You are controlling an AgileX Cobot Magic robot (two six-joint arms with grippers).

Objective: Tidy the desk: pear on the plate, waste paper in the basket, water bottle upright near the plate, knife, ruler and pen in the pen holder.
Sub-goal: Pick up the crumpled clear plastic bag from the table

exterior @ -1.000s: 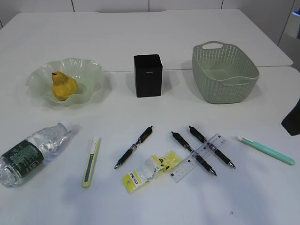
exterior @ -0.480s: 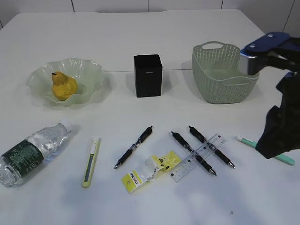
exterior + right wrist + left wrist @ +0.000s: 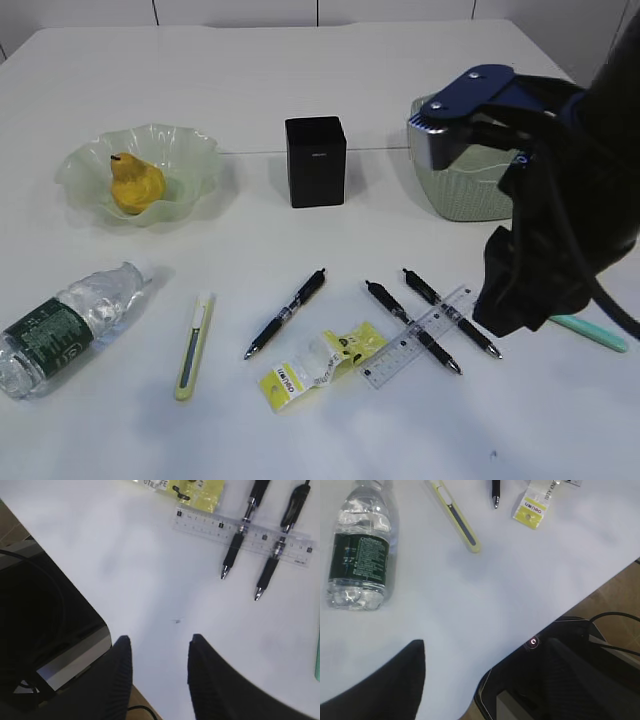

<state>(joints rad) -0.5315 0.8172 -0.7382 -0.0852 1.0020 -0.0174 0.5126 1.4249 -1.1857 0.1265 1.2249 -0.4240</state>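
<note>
Your white surface [image 3: 300,60], cluttered.
Plate [image 3: 190,150] upper left, holder [image 3: 316,161] centre, basket [image 3: 460,195] upper right; bottle [image 3: 65,325], knife [image 3: 194,345], pens [image 3: 286,312], ruler [image 3: 400,350] below.

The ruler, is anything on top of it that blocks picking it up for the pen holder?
Yes. Two black pens lie across the clear ruler, pinning its right half. Its left end is bare.
</note>
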